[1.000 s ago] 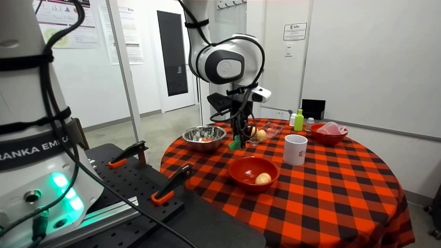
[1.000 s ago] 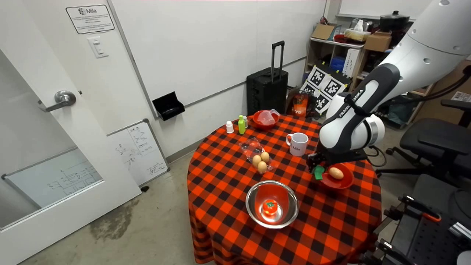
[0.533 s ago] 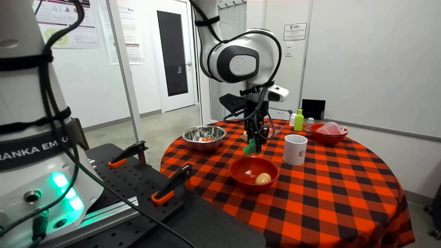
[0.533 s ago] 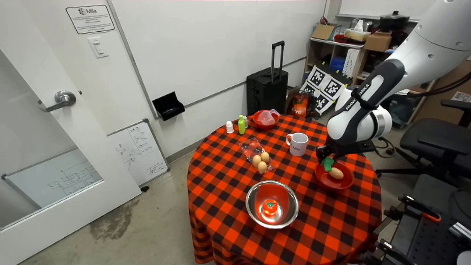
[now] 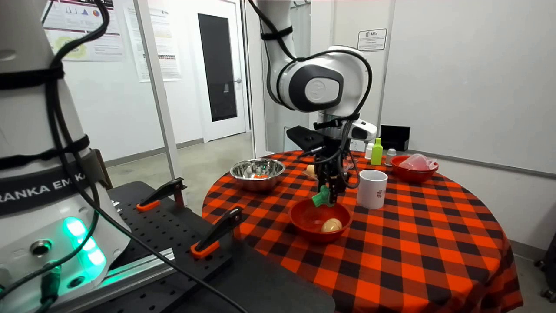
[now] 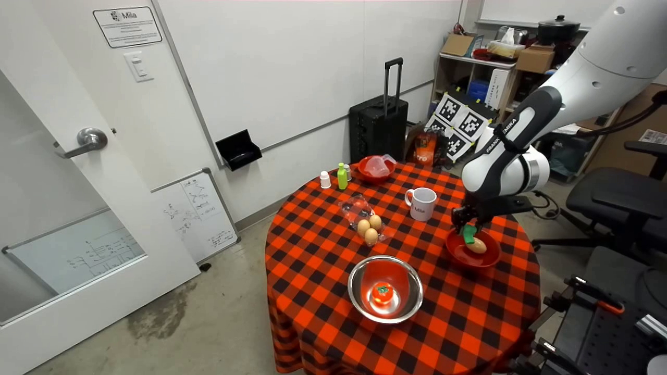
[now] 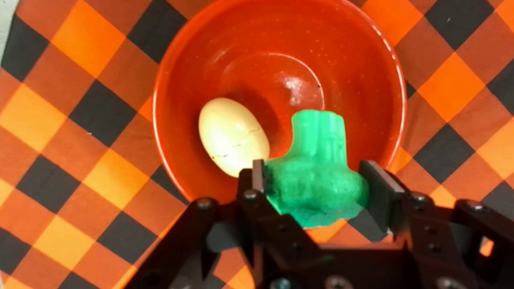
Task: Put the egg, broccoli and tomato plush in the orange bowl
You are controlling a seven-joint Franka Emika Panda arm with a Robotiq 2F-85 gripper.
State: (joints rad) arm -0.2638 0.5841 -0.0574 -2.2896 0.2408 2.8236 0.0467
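My gripper (image 7: 313, 176) is shut on the green broccoli (image 7: 315, 176), with a finger on each side of its lumpy head. The broccoli hangs over the orange bowl (image 7: 341, 60), stem toward the bowl's middle. The broccoli also shows in both exterior views (image 5: 322, 197) (image 6: 470, 234), at the bowl's far rim in one of them. The pale egg (image 7: 233, 134) lies inside the orange bowl, beside the left finger in the wrist view; it also shows in an exterior view (image 5: 332, 225). The red tomato (image 6: 382, 293) with a green top sits in the steel bowl (image 6: 356, 307).
A white mug (image 5: 372, 189) stands close to the orange bowl. Three more eggs (image 6: 370, 229) lie in a clear plastic carton (image 6: 357, 208). A green bottle (image 6: 342, 177), white shakers (image 6: 325, 180) and another red bowl (image 6: 367, 178) stand farther back on the checked table.
My gripper has carried the broccoli from beside the orange bowl to above it, then lowered a little. The egg, tomato and bowls have not moved.
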